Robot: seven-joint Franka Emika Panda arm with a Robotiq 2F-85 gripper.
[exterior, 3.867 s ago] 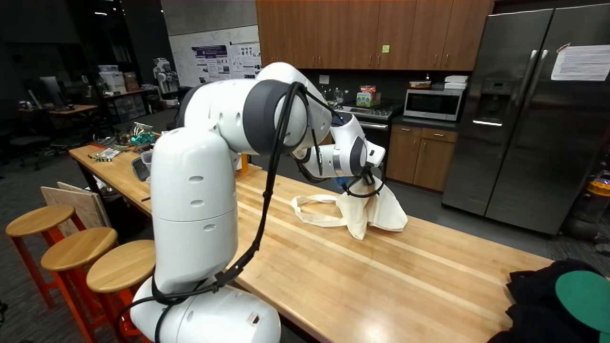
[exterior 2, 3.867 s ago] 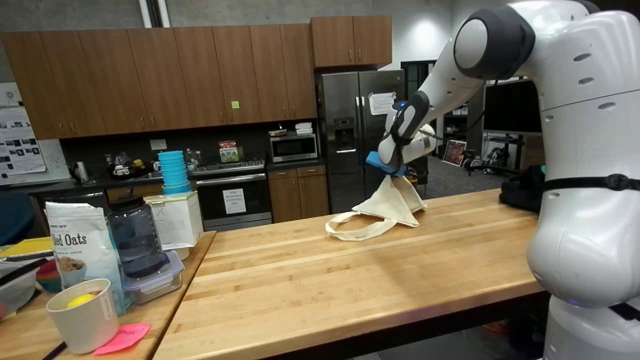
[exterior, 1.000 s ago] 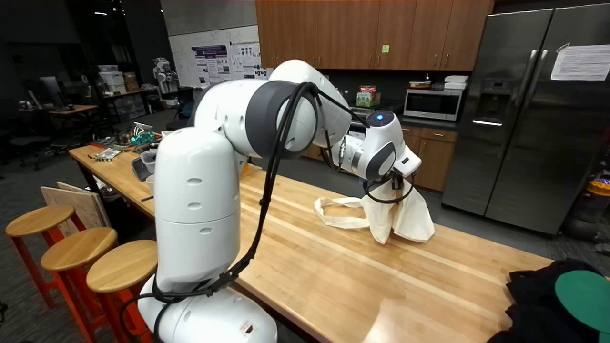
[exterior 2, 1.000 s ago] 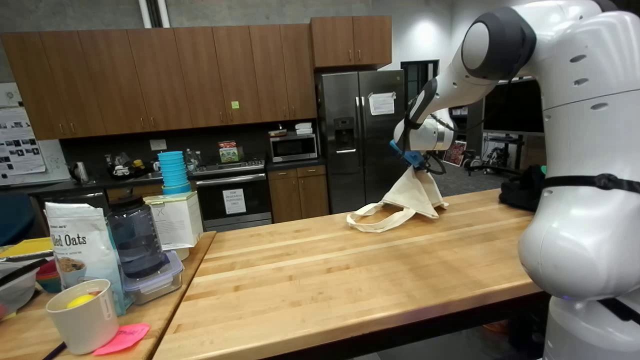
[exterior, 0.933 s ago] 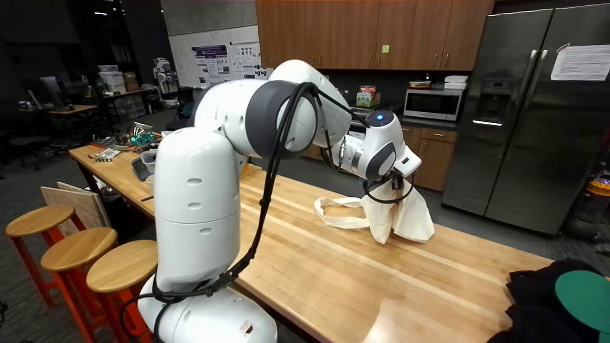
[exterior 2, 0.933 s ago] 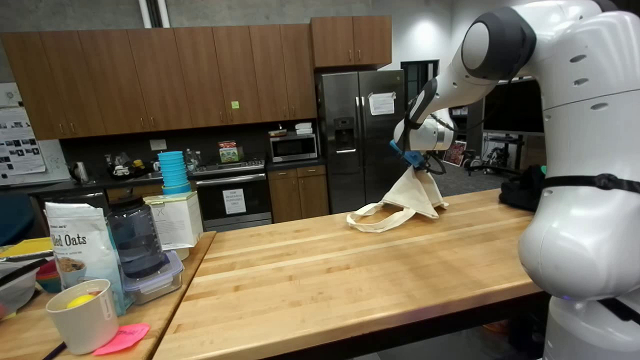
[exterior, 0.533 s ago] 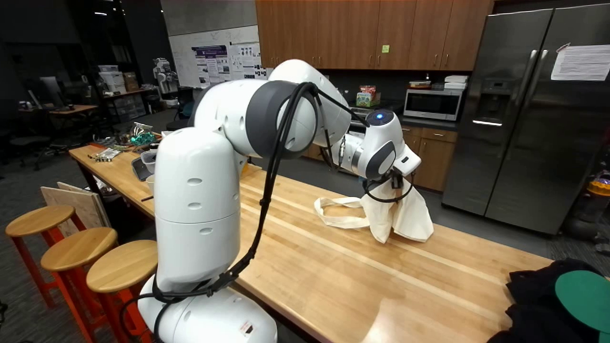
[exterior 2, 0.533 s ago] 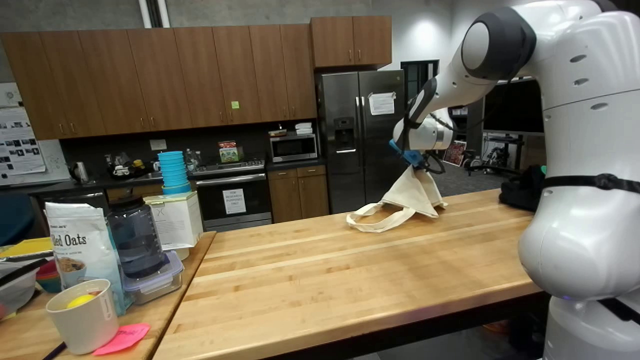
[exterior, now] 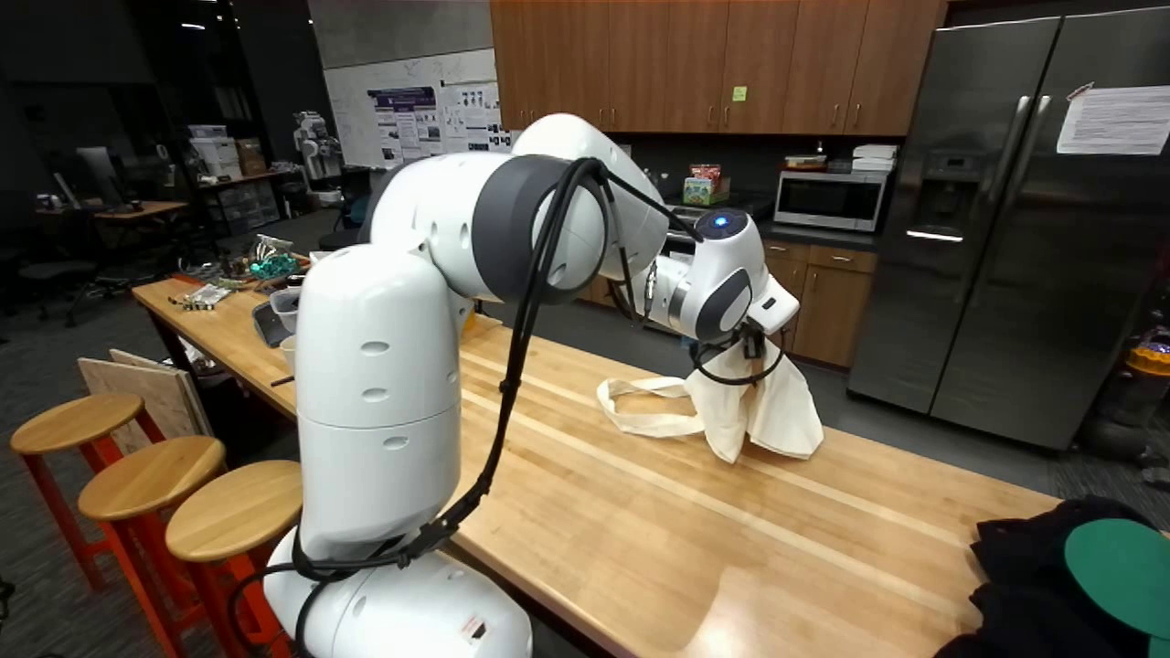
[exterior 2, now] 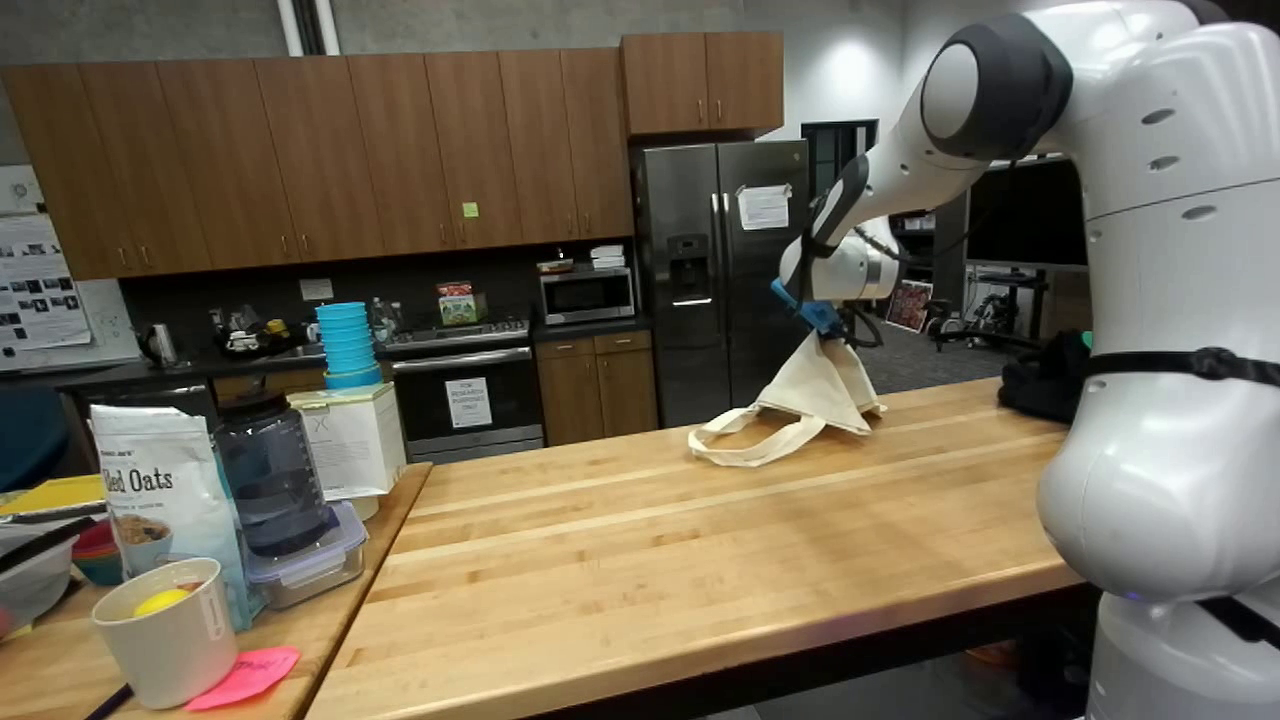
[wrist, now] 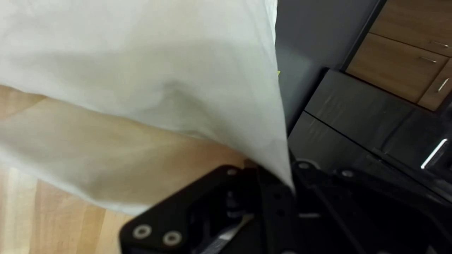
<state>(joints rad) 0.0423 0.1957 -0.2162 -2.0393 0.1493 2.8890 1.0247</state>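
Note:
A cream cloth bag (exterior 2: 815, 385) hangs in folds under my gripper (exterior: 752, 345) in both exterior views. Its top is pinched, and its lower edge reaches down to the wooden tabletop (exterior: 640, 521). A looped strap (exterior 2: 745, 448) of the bag lies out flat to the left. In the wrist view the pale fabric (wrist: 197, 70) fills the upper left and narrows to a point between the dark fingers, which are closed on it. The fingertips are partly covered by cloth there. A blue part (exterior 2: 808, 308) sits on the wrist just above the bag.
Black cloth with a green disc (exterior: 1117, 571) lies at the table's right end. On the adjoining table stand an oats bag (exterior 2: 165, 500), a dark jug (exterior 2: 270, 470), a white box (exterior 2: 345, 440) and a beige cup (exterior 2: 170, 635). Stools (exterior: 233, 512) stand alongside. A fridge (exterior: 1005, 228) is behind.
Over the last few seconds my gripper and the bag have moved right in both exterior views, the strap dragging along. During the last half second they have shifted slightly back left. The grip is unchanged.

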